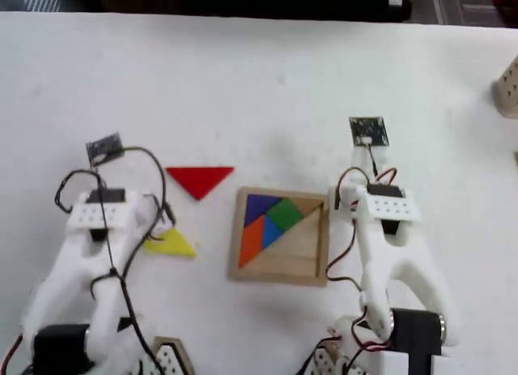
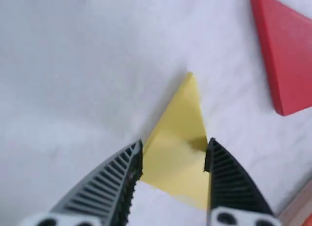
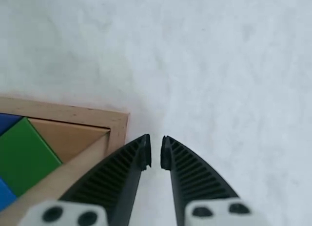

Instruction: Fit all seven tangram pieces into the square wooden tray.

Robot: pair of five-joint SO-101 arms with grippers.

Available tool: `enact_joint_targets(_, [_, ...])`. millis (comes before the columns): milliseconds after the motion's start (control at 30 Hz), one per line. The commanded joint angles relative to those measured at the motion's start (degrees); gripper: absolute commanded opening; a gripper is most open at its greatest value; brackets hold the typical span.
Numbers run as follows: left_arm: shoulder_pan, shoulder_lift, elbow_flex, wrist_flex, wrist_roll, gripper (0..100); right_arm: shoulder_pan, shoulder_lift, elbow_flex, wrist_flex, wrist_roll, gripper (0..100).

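The square wooden tray (image 1: 316, 270) lies mid-table and holds blue, green (image 1: 285, 214) and orange (image 1: 251, 233) pieces plus one wood-coloured one. A red triangle (image 1: 200, 181) lies flat to the tray's far left. Nearer and to the left lies a yellow triangle (image 1: 171, 245). My left gripper (image 2: 173, 153) has a fingertip against each side of this yellow triangle (image 2: 178, 138), low at the table. The red triangle (image 2: 285, 60) sits just beyond. My right gripper (image 3: 156, 150) is shut on nothing, just outside the tray's far right corner (image 3: 117, 123), beside the wood-coloured piece (image 3: 24, 155).
A pale perforated block (image 1: 508, 87) stands at the table's right edge. Small perforated wooden pieces (image 1: 170, 355) sit by the arm bases at the front. Loose black cables (image 1: 154, 160) loop over the left arm. Bare white table stretches behind the tray.
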Motion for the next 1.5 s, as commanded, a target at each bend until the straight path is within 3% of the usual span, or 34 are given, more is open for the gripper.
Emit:
enact_joint_targets(0, [0.31,-5.23,0.26,5.01,-0.44,33,-0.48,-0.22,-1.67,-0.75,1.67,4.5])
enact_joint_targets(133, [-0.04,-5.14,0.79,7.38,-0.18,50,-0.48,-0.22,-1.67,-0.75,1.67,4.5])
enact_joint_targets(200, [0.22,-5.14,1.49,7.21,1.14,52,-0.48,-0.22,-1.67,-0.75,1.67,4.5])
enact_joint_targets(500, [1.19,-5.05,3.78,2.29,0.97,36,-0.48,-0.22,-1.67,-0.75,1.67,4.5])
enact_joint_targets(1467, [1.19,-5.05,3.6,0.7,0.88,35,-0.48,-0.22,-1.67,-0.57,1.67,4.5])
